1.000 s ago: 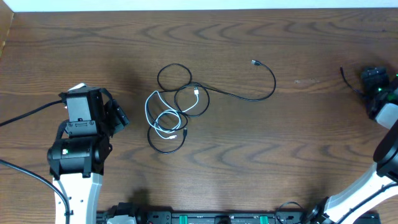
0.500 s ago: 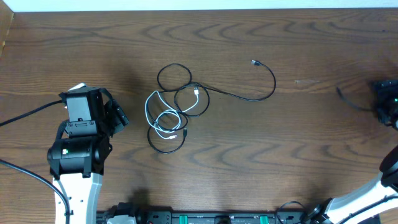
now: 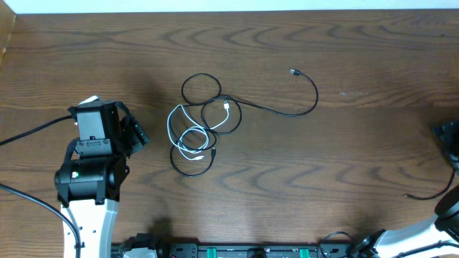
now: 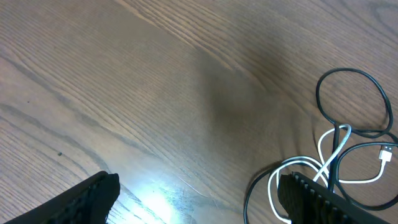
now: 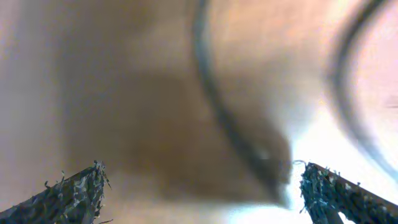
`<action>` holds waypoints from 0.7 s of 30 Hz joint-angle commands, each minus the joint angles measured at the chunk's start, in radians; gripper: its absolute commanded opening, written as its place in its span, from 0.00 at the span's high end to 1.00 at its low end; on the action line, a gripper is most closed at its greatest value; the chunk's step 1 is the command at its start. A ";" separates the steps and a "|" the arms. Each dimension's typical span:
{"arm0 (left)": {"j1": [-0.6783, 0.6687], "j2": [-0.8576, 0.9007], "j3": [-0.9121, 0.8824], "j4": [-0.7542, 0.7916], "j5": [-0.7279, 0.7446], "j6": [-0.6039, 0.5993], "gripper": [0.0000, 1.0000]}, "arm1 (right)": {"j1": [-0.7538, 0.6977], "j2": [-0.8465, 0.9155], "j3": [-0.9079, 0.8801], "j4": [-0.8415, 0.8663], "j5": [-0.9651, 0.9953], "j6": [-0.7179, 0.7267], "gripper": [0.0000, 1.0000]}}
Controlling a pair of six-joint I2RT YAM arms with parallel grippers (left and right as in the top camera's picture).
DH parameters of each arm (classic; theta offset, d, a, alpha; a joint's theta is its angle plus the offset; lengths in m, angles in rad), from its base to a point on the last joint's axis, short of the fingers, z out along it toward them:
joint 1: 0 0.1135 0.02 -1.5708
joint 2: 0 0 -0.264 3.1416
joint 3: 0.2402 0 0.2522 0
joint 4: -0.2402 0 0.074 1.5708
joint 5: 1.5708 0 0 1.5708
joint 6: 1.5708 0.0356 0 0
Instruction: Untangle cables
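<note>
Well to the left of the cable tangle [image 3: 197, 125], the left gripper [image 3: 136, 135] is held well above the wooden table [image 3: 323, 179] at the end of its white and black arm, pointing toward the tangle. In the left wrist view its claw [image 4: 199, 199] is spread wide, the two dark fingertips [image 4: 93, 193] at the bottom corners with mostly bare wood and a bit of the cable tangle below showing between them and nothing gripped. The tangle itself lies near the middle of the table. A white cable [image 3: 172, 118] curls in two or three overlapping loops, its small white plug [image 3: 226, 106] ending inside a black ring. A black cable [image 3: 201, 77] forms a round loop at the tangle's far side, with more black loops on its right and near sides crossing the white one. From the tangle's right side a long black tail [image 3: 287, 112] sweeps out and curves back to a small dark plug [image 3: 294, 72]. Far to the right of the tangle, a separate thin black cord [image 3: 427, 196] lies near the table's right edge, close to the right gripper [image 3: 446, 132], which is only partly in view there. The right wrist view is badly blurred: that claw [image 5: 199, 186] stands wide apart, with a dark cord [image 5: 217, 112] running across the wood beyond it, and whether it touches a finger cannot be told
</note>
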 commanded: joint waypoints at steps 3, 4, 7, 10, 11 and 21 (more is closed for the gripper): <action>0.006 -0.004 0.003 0.000 -0.010 -0.005 0.14 | -0.048 -0.024 -0.010 -0.025 0.189 -0.177 0.01; 0.006 -0.004 0.003 0.000 -0.010 -0.005 0.14 | -0.058 -0.024 -0.010 -0.026 0.190 -0.187 0.01; 0.006 -0.004 0.003 0.000 -0.010 -0.005 0.14 | -0.084 -0.024 -0.010 -0.025 0.183 -0.190 0.01; 0.006 -0.004 0.003 0.000 -0.010 -0.005 0.14 | -0.099 -0.027 -0.009 -0.007 0.098 -0.220 0.01; 0.006 -0.004 0.003 0.000 -0.010 -0.005 0.14 | -0.098 -0.031 -0.009 0.002 0.070 -0.236 0.01; 0.006 -0.004 0.003 0.000 -0.010 -0.005 0.14 | -0.033 -0.206 -0.009 0.043 -0.109 -0.331 0.01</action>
